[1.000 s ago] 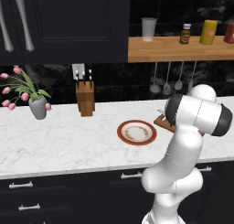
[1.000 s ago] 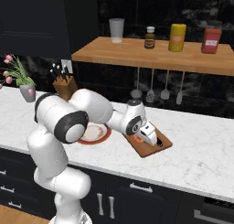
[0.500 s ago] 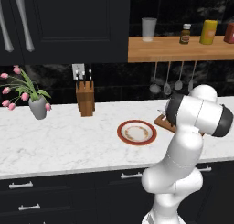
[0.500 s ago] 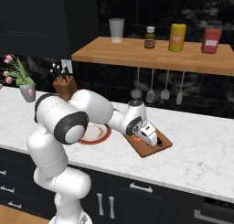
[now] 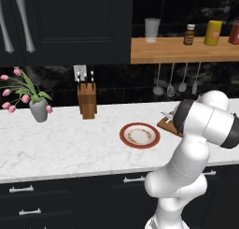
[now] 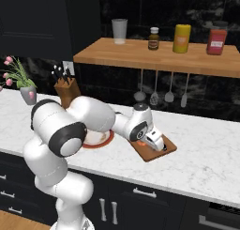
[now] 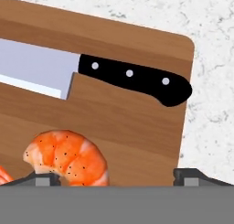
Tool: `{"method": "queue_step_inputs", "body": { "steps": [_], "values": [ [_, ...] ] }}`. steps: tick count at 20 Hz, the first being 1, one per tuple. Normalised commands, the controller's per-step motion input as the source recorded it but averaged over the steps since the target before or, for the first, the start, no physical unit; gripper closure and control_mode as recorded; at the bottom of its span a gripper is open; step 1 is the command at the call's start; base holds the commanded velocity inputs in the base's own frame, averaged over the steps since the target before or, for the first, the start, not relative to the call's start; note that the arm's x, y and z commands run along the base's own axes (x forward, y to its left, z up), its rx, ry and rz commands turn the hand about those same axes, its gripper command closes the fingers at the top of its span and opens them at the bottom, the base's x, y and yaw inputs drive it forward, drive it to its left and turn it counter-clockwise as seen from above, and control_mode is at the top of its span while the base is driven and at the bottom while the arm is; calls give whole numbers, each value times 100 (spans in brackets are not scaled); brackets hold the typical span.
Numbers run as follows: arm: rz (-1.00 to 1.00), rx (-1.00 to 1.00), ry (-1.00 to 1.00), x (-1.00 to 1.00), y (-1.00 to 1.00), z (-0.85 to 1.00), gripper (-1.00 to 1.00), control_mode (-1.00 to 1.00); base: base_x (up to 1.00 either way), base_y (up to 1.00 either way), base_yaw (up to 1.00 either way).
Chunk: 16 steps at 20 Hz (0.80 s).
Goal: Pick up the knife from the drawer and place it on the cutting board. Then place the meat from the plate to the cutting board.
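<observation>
The pincer (image 7: pixel 116 177) hangs just over the board (image 7: pixel 132 122) with its fingertips (image 7: pixel 43 178) spread wide, gripping nothing. The meat (image 7: pixel 68 158) lies on the board, beside the left fingertip. The knife (image 7: pixel 91 72) lies flat across the board farther out, silver blade to the left in the hand view, black handle reaching almost to the board's rounded corner. In the right base view, the board (image 6: pixel 152 151) sits on the white marble tabletop (image 6: pixel 206 154), just beside the plate (image 6: pixel 96 139).
</observation>
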Motion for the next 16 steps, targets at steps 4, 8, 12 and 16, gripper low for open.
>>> {"method": "queue_step_inputs", "body": {
  "steps": [4, 8, 12, 16],
  "values": [
    [-6, -1, 18, 0, -2, 3, -100, -100, 0, 0, 0],
    [-17, -8, 34, -2, -34, -1, -100, -100, 0, 0, 0],
    [-15, -18, 43, -1, -32, -19, -100, -100, 0, 0, 0],
    [-3, -15, 31, 17, 0, -6, -100, -100, 0, 0, 0]
  ]
}}
